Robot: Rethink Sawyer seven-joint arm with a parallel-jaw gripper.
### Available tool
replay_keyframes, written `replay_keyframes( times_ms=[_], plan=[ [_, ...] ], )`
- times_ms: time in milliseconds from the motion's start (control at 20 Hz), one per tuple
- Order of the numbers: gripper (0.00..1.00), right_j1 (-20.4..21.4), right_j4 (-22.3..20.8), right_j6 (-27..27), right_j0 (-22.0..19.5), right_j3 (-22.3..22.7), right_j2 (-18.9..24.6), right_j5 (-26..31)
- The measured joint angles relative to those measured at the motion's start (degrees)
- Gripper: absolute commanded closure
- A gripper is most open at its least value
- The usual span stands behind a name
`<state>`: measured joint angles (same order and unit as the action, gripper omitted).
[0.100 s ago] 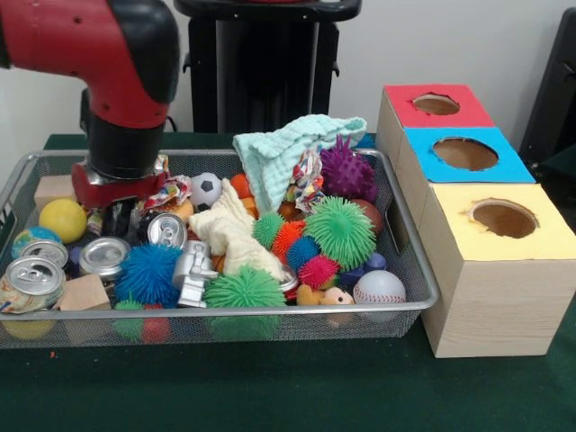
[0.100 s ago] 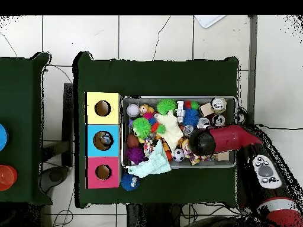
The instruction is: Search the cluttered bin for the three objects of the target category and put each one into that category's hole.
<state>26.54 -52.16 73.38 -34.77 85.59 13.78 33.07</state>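
Near edge of the wire mesh bin, lower half of the front view: drink cans at lower left, wooden block, blue spiky ball, grey toy figure, green spiky ball, baseball at lower right. Which category is the target isn't shown, so the three objects can't be picked out; candidates are mostly in the bin. Mid pile: cream plush, large green spiky ball, soccer ball. Far side: mint cloth draped over the heap, purple spiky ball. Hand is down in the left part of the bin under the red arm; it's buried in clutter, so I can't tell how far open it is or whether it holds anything. Risks: tight packing means a grasp likely drags a neighbour along; round balls and cans may roll or slip; the cloth may snag and is probably hiding items; hand may catch the mesh. The holes sit in the box row at right: yellow box, blue box, red box; a misaligned drop could bounce off the rim onto the worktop. Overhead view shows something already in the blue hole and a blue toy outside the bin. No legible brand or writing anywhere; can labels unreadable.
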Motion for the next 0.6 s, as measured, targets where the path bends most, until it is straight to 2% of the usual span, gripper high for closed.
replay_keyframes(
  times_ms=[250, 600],
  plan=[
    [1.00, 0.11, -0.65, 0.00, 4.01, 0.67, -1.87, -1.73],
    [1.00, 0.10, 0.36, 0.00, 4.10, 1.77, -2.52, -1.78]
  ],
)
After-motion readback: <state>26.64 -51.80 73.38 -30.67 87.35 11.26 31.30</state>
